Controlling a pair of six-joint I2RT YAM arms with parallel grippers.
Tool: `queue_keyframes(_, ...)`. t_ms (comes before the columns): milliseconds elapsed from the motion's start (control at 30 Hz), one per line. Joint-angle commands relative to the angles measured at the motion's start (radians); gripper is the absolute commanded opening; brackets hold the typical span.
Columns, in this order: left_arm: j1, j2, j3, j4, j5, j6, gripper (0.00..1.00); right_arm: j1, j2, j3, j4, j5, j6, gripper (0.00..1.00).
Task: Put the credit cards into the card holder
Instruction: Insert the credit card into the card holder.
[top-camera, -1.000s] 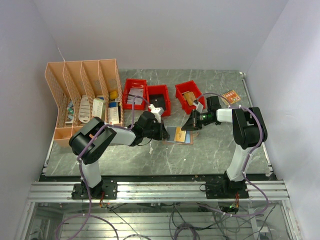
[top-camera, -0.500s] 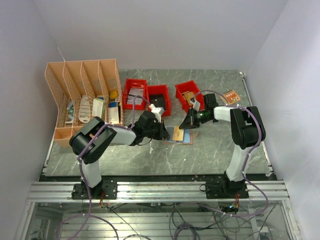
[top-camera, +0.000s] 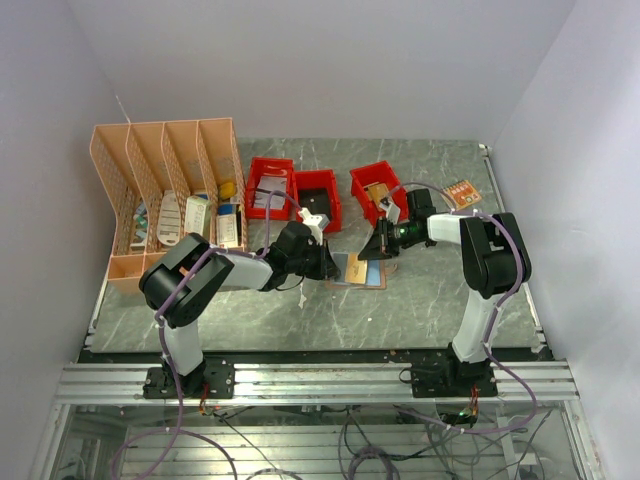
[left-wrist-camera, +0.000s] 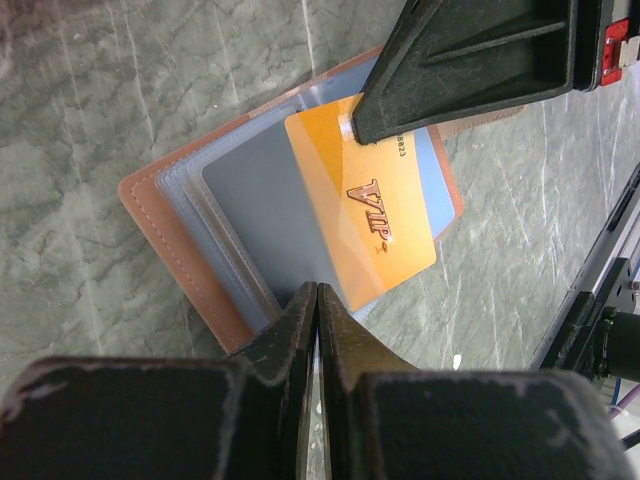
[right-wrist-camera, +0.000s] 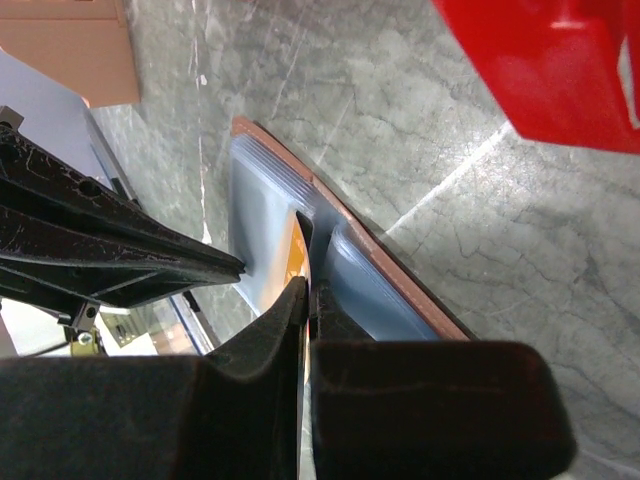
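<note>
Three plain white walls (top-camera: 300, 60) box in the grey marbled tabletop (top-camera: 420, 300). At its middle the card holder (left-wrist-camera: 160, 215) lies open and flat. The left hand (left-wrist-camera: 317, 300) pinches shut on its edge, and the right hand (right-wrist-camera: 308, 290) clamps a gold card (left-wrist-camera: 360, 215) resting on its sleeves. Behind stand red bins (top-camera: 270, 185).

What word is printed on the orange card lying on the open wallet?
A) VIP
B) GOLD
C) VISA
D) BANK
A: in the left wrist view, the orange credit card lying on the open card holder plainly reads VIP.
</note>
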Motion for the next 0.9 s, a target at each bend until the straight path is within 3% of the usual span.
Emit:
queue_keyframes(0, 0.005, 0.031, -0.003, -0.076, -0.012, 0.033, 0.15, 0.011, -0.013, -0.025, -0.007, 0.037, -0.025, 0.0)
queue_keyframes(600, 0.005, 0.022, -0.006, -0.068, -0.009, 0.025, 0.16, 0.058, 0.054, 0.02, 0.009, -0.017, -0.016, 0.0)
queue_keyframes(867, -0.014, -0.085, 0.001, -0.08, -0.049, -0.057, 0.25, 0.058, 0.055, 0.016, 0.012, -0.017, -0.015, 0.03)
